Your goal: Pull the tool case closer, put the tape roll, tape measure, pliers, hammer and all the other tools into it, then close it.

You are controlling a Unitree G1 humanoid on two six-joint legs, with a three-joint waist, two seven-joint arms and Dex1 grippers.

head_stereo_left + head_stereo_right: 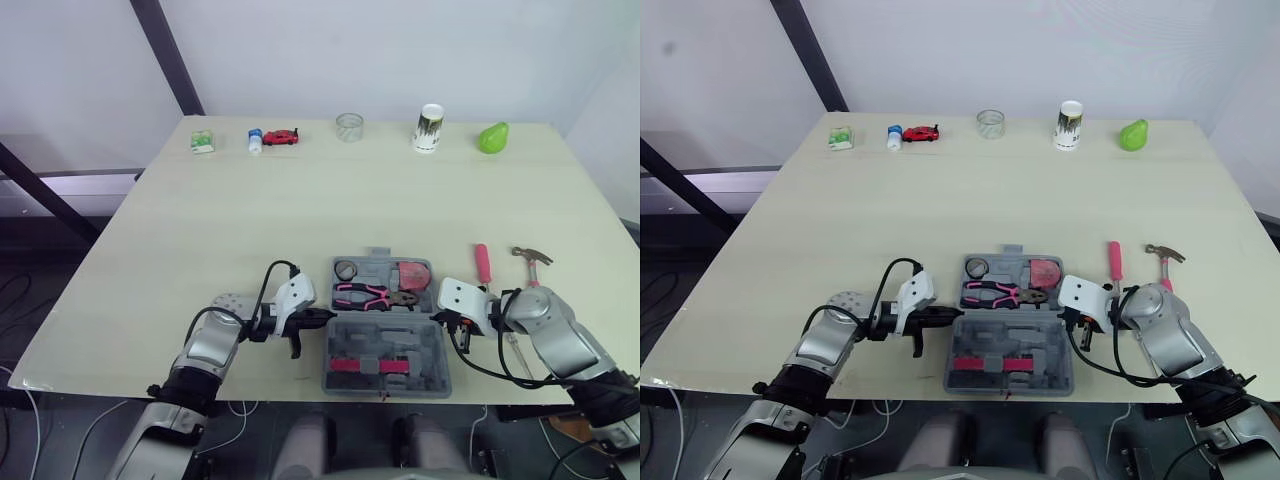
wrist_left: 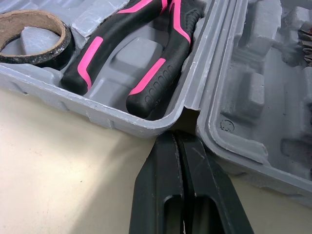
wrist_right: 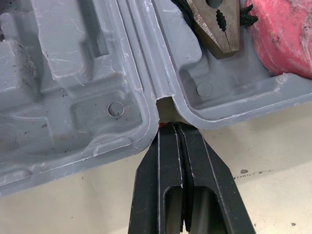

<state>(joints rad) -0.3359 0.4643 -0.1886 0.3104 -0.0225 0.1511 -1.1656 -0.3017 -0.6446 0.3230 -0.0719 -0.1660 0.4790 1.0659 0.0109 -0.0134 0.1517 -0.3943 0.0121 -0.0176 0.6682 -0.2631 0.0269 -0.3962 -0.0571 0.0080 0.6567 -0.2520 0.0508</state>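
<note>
Fingers (image 2: 161,190) of left gripper (image 2: 178,139) and right gripper (image 3: 178,127) closed, empty, at hinge ends of open tool case (image 1: 340,345) holding tape roll (image 1: 345,269), pliers (image 1: 365,294), tape measure (image 1: 413,273); screwdriver (image 1: 483,264), hammer (image 1: 533,262) outside.

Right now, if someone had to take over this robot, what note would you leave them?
Left gripper: shut, empty, tips at the hinge notch on the left side of the open grey plastic tool case.
Right gripper: shut, empty, tips at the hinge notch on the case's right side.
In the case: brown cardboard tape roll, black-and-pink pliers, red tape measure.
On the pale wooden table, right of the case: red-handled screwdriver, pink-handled hammer.
Done: case sits near the table's front edge, three tools in.
Left: load screwdriver and hammer, close the case.
</note>
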